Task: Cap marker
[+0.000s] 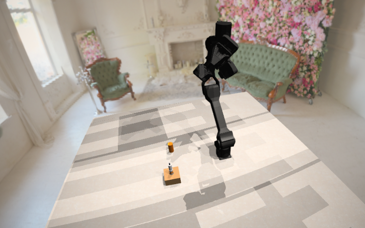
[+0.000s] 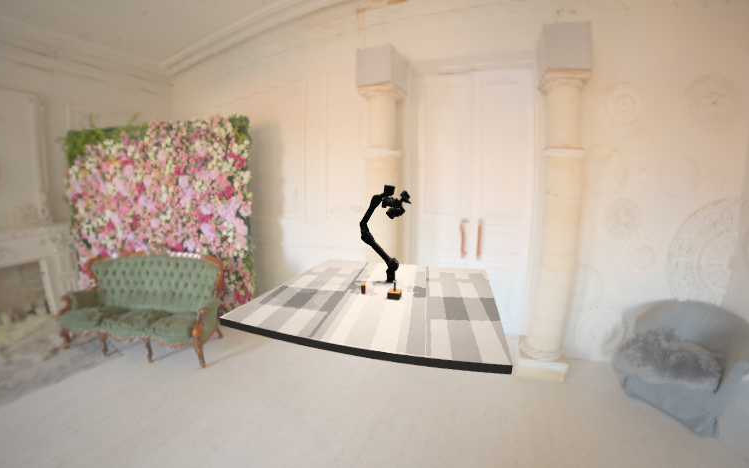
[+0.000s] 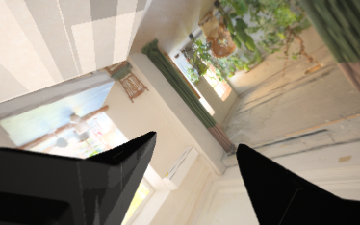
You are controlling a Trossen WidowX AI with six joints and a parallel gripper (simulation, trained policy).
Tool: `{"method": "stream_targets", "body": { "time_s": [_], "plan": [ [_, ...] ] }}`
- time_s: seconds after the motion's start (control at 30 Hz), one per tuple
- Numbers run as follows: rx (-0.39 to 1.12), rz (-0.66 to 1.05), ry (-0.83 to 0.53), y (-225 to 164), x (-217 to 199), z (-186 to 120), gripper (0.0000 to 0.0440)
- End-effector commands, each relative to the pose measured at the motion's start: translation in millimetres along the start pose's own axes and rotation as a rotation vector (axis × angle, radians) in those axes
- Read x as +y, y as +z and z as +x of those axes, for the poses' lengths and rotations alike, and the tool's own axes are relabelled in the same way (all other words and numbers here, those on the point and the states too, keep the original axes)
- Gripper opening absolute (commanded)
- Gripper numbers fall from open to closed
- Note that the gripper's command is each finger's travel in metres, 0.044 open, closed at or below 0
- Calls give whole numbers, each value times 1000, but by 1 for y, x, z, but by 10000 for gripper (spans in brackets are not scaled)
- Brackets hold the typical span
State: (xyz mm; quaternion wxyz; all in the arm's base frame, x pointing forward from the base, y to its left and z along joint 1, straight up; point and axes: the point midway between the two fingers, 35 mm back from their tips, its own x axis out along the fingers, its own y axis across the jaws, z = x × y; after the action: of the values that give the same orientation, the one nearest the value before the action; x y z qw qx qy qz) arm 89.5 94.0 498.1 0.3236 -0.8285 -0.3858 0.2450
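Observation:
The orange cap stands upright and loose on the table, apart from the holder block. The orange-brown holder block sits on the table. The marker stands upright in it, with its grey and white upper part and dark tip bare. My gripper is open and empty, raised high above the table and tilted outward. Neither cap nor marker shows in the wrist view.
The black arm rises from its base, to the right of the cap and block in the top view and behind them in the exterior view. Table edges show in the top and exterior views. The wrist view shows mostly room and a corner of the table top.

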Motion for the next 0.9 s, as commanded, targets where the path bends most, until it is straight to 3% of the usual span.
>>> {"method": "stream_targets", "body": {
  "time_s": [0.0,0.87],
  "plan": [
    [-13,4,31,6,2,6,317],
    [-49,79,252,32,22,38,320]
  ]
}}
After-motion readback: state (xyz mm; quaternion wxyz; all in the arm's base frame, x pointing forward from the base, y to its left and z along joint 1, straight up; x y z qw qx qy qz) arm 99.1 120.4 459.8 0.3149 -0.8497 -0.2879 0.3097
